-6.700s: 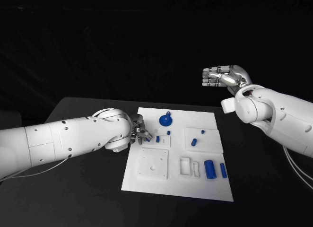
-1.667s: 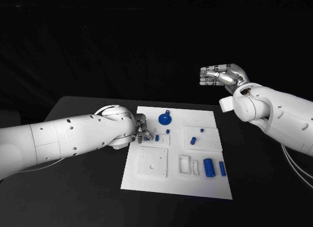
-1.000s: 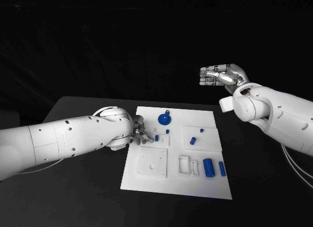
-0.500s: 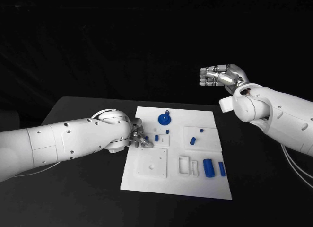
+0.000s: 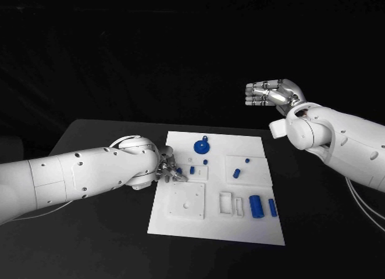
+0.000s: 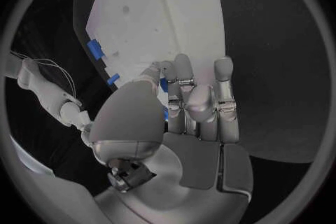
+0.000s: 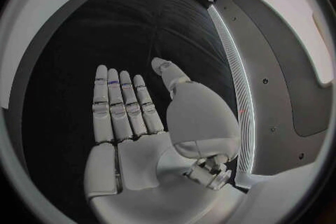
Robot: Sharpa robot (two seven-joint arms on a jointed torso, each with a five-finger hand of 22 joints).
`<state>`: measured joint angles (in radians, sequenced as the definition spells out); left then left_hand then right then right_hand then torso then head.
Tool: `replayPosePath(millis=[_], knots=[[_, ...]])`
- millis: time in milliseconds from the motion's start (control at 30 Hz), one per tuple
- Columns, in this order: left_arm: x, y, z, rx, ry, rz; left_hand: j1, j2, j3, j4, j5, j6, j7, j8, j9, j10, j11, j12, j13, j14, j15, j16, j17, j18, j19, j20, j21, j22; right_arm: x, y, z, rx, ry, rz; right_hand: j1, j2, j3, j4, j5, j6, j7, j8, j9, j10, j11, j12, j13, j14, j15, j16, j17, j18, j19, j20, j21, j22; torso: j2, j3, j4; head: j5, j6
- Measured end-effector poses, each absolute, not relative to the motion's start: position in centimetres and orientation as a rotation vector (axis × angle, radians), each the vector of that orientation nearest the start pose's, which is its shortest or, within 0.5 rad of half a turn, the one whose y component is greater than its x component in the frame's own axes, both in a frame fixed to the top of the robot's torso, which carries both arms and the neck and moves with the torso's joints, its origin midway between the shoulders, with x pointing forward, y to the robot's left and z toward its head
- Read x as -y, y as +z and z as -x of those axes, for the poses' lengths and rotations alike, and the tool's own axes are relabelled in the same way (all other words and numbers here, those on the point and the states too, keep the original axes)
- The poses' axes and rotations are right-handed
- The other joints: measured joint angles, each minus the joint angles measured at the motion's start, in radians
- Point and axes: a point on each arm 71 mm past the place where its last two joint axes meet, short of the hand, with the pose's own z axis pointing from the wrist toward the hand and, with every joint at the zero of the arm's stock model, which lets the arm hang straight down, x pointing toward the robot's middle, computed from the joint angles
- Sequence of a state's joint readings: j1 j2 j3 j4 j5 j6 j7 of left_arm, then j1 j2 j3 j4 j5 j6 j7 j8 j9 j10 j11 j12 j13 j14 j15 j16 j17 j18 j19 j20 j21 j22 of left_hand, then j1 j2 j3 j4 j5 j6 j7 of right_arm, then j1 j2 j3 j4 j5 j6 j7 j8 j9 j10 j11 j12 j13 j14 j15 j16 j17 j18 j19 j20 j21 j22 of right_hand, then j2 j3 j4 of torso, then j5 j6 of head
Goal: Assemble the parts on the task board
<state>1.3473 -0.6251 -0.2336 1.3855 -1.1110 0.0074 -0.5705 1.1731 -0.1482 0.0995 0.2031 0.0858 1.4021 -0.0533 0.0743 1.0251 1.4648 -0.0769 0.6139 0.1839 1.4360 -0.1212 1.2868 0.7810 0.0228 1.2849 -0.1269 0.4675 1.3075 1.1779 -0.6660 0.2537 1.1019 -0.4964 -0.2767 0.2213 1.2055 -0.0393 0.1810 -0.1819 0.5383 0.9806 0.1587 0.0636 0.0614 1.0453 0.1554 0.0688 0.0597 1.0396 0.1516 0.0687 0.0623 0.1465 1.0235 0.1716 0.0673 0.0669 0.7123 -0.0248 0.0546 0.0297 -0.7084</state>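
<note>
white task board (image 5: pixel 216 221), small blue parts (image 5: pixel 258 207)

A black table (image 5: pixel 100 232) carries the white task board (image 5: pixel 216 224), a rectangular plate lying flat on it. Taking the board as landmark: dark tabletop shows on both of its long sides, with the wider stretch on the robot's left, and a strip of it runs beyond the board's far edge. The board's near edge sits short of the table's front.

task board (image 5: pixel 216 226): white | parts (image 5: pixel 258 207): blue | table (image 5: pixel 100 232): black
</note>
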Motion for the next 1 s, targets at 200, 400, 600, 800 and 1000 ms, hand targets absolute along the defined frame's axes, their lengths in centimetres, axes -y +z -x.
replayPosePath(millis=[200,400,600,800,1000], knots=[[-16.06,-22.16,-50.48,-2.221,-0.280,0.081,-0.004,0.005,-0.001,-0.012,0.007,-0.005,0.002,-0.005,-0.011,0.000,0.000,-0.013,-0.003,-0.002,-0.002,-0.014,-0.014,0.000,0.000,0.000,-0.005,0.000,25.54,-12.33,-58.02,-1.313,1.234,-0.824,0.000,0.000,0.000,0.000,0.000,0.000,0.000,0.000,0.000,0.000,0.000,0.000,0.000,0.000,0.000,0.000,0.000,0.000,0.000,0.000,0.000,0.000,0.000,-0.0001,0.0000,0.000,0.001],[-16.22,-22.18,-50.39,-2.217,-0.292,0.092,-0.004,0.005,-0.002,-0.014,0.007,-0.014,0.007,-0.005,-0.023,0.000,0.000,-0.025,-0.005,-0.004,-0.004,-0.024,-0.029,0.000,0.000,0.000,-0.012,0.000,25.60,-12.36,-58.01,-1.313,1.233,-0.825,0.000,0.000,-0.004,-0.004,0.000,0.000,0.000,0.000,0.000,0.000,0.000,0.000,0.000,0.000,0.000,0.000,0.000,0.000,0.000,0.000,0.000,0.000,0.000,0.0000,-0.0001,0.001,0.001],[-16.45,-22.12,-50.34,-2.207,-0.304,0.108,-0.004,0.005,-0.006,-0.018,0.007,-0.029,0.011,-0.005,-0.038,0.000,0.000,-0.052,-0.010,-0.013,-0.005,-0.046,-0.050,0.000,0.000,0.000,-0.029,0.000,25.62,-12.37,-58.01,-1.313,1.233,-0.825,0.000,0.000,-0.004,-0.004,0.000,0.000,0.000,0.000,0.000,0.000,0.000,0.000,0.000,0.000,0.000,0.000,0.000,0.000,0.000,0.000,0.000,0.000,0.000,-0.0001,0.0001,0.000,0.003],[-16.63,-22.08,-50.31,-2.197,-0.314,0.126,-0.004,0.005,-0.009,-0.020,0.007,-0.038,0.011,-0.006,-0.046,0.000,0.000,-0.058,-0.011,-0.018,-0.007,-0.052,-0.059,0.000,0.004,-0.004,-0.035,0.001,25.65,-12.39,-58.02,-1.313,1.232,-0.826,0.000,0.000,-0.004,-0.004,0.000,0.000,0.000,0.000,0.000,0.000,0.000,0.000,0.000,0.000,0.000,0.000,0.000,0.000,0.000,0.000,0.000,0.000,0.000,-0.0005,0.0001,0.000,0.003],[-16.84,-21.98,-50.30,-2.182,-0.321,0.143,-0.004,0.005,-0.005,-0.024,0.007,-0.043,0.013,-0.011,-0.054,0.000,0.000,-0.063,-0.011,-0.018,-0.007,-0.055,-0.060,0.000,0.004,-0.004,-0.040,0.001,25.68,-12.42,-58.02,-1.314,1.231,-0.826,0.000,0.000,-0.004,-0.004,0.000,0.000,0.000,0.000,0.000,0.000,0.000,0.000,0.000,0.000,0.000,0.000,0.000,0.000,0.000,0.000,0.000,0.000,0.000,-0.0006,0.0001,0.000,0.004]])
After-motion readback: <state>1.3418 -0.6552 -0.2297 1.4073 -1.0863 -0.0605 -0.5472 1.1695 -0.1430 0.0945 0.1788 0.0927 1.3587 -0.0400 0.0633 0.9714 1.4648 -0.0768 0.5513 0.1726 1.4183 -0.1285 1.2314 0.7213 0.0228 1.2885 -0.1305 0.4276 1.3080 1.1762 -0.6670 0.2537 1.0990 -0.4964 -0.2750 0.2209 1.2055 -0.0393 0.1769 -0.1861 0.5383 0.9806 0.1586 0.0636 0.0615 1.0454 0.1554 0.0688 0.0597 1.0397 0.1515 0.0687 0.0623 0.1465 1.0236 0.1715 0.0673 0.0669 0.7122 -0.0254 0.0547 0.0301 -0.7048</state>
